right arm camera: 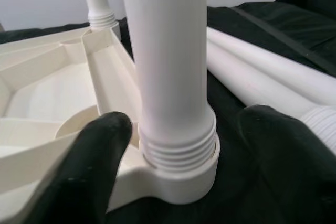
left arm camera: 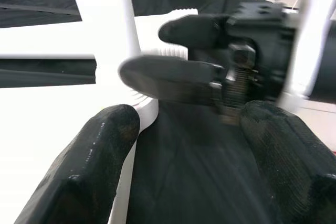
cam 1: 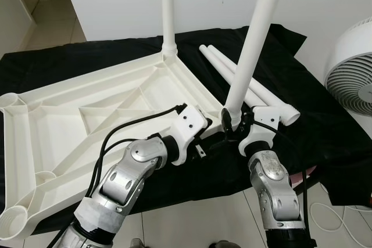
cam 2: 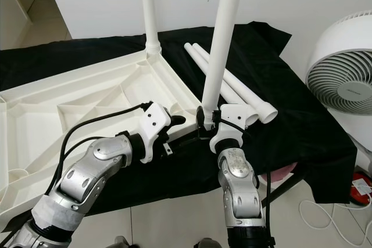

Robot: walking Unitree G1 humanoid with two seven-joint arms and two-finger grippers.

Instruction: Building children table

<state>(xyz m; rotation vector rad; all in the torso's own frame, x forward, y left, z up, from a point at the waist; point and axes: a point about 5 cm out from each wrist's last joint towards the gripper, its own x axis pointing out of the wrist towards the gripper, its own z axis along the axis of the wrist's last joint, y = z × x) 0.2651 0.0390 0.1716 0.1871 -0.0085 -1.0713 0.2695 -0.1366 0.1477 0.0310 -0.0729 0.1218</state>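
Your right gripper (cam 1: pixel 232 121) stands open astride the base of the white plastic table leg (right arm camera: pixel 168 66), fingers not pressing it. The leg's threaded end sits in the corner socket of the upturned white plastic tabletop (cam 1: pixel 104 114), thread rings still exposed. Close on the leg low down and turn it squarely. Its long axis runs upward, leaning slightly right of the gripper. Your left gripper (cam 2: pixel 174 129), open and empty, waits just beside.

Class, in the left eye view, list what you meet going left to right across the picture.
Upturned tabletop → left gripper → right gripper on the leaning leg → loose legs → fan.
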